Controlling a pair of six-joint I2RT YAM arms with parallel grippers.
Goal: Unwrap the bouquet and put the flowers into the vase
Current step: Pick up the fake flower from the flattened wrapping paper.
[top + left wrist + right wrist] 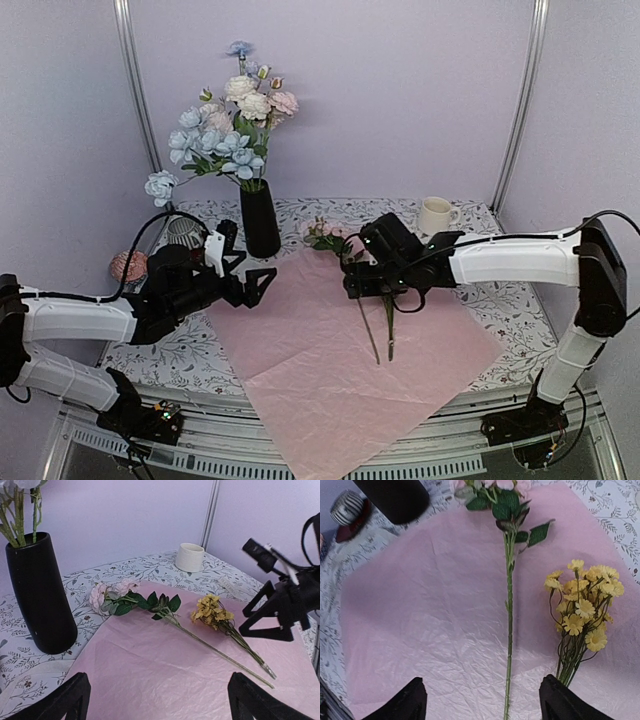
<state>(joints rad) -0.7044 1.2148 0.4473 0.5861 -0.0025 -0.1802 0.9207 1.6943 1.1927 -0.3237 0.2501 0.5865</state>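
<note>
Pink wrap paper [320,350] flat on table [480,300]; most flowers [228,130] in vase [260,220], two stems lying on the sheet.
Black vase upright on patterned table at far edge of paper, left of centre, full of blue, white & pink blooms. Rose stem [509,605] flat on paper, pink heads at far end nr vase, stalk running toward near side. Yellow cluster [585,610] just right of it, heads apart. R gripper [482,685] above both stems, jaws wide, nothing btwn them. L gripper [250,285] over left edge of paper, nr vase base, jaws wide, empty. White mug [434,215] far right; striped cup [183,232] far left, beside L arm.
</note>
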